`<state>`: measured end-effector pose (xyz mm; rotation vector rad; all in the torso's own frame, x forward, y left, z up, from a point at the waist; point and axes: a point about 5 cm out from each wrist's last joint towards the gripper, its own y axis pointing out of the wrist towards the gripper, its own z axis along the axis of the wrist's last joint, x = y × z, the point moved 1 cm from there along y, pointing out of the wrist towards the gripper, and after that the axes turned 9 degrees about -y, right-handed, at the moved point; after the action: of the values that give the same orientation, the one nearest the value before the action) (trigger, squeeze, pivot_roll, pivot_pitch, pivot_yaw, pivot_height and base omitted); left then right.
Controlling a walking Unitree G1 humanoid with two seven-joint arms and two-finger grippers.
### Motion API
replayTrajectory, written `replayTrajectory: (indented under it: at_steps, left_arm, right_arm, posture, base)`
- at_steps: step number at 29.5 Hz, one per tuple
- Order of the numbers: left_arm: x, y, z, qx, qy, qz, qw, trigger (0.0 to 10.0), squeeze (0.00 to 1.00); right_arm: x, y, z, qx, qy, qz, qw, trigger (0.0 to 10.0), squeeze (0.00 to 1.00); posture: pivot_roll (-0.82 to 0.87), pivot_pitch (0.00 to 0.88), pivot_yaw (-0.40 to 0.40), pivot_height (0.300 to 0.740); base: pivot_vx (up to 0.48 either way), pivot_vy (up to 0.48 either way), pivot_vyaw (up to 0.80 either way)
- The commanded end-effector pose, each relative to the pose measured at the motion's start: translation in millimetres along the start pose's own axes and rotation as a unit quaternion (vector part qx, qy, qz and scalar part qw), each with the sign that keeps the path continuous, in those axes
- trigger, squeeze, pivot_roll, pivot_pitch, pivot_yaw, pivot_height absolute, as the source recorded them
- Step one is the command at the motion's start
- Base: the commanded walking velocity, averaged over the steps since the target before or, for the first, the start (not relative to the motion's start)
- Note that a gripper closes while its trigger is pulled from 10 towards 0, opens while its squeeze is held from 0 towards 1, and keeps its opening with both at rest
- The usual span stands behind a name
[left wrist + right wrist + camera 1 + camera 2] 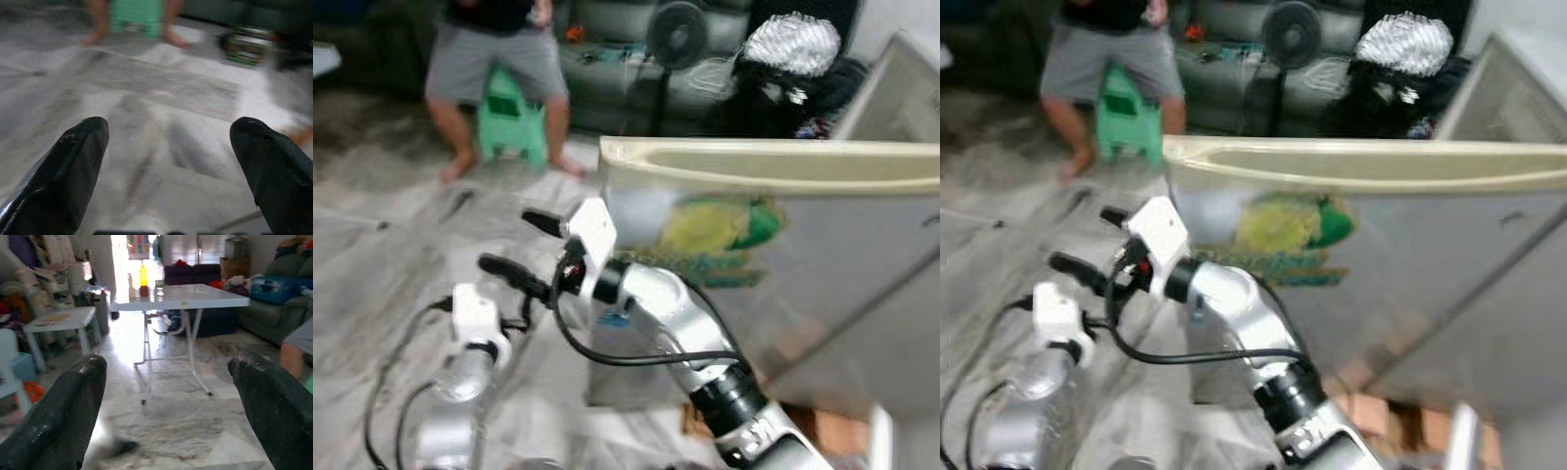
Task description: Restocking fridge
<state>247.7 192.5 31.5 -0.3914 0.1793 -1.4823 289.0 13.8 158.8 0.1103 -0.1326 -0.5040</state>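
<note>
Two grippers up in front of me, both with fingers spread wide and nothing between them. My right gripper (514, 245) reaches out on a bent silver arm, just beside the edge of the open fridge door (773, 162), not touching it as far as I can tell. My left gripper (171, 147) hangs lower, over the marble floor (161, 93). That fridge door, cream on top with a green-and-yellow sticker (715, 227) on its face, swings across my right side. Beyond, a person (494, 59) sits on a green stool (512, 117); a standing fan (675, 34) is nearby. Through the right wrist I see a white folding table (181, 298).
</note>
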Motion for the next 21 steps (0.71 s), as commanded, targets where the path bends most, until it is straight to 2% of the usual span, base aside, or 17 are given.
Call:
replayTrajectory:
  at_steps: [1,3,10,21]
  left_arm:
    - [-13.2,-2.0,1,-0.001,0.006,0.02,1.0,10.0,0.0]
    - [-13.7,-1.7,1,0.0,0.008,0.025,1.0,10.0,0.0]
    - [-14.9,-2.2,0,-0.003,0.0,0.034,0.999,10.0,0.0]
    - [-13.7,-2.3,-1,-0.006,-0.004,0.022,1.0,10.0,0.0]
  right_arm:
    - [11.4,-4.2,4,0.009,-0.001,-0.032,0.999,10.0,0.0]
    - [13.2,-4.1,4,0.008,-0.002,-0.036,0.999,10.0,0.0]
    - [15.4,-5.1,2,0.003,-0.001,-0.044,0.999,10.0,0.0]
    - [21.9,-6.1,-1,-0.008,-0.005,-0.068,0.998,10.0,0.0]
  posture:
    - [0.13,0.0,-0.031,0.74]
    - [0.13,0.0,-0.031,0.74]
    - [0.14,0.0,-0.032,0.74]
    - [0.14,0.0,-0.032,0.74]
  base:
    - [0.446,0.0,0.0]
    - [0.337,0.0,0.0]
    - [0.0,0.0,0.0]
    - [0.0,0.48,0.0]
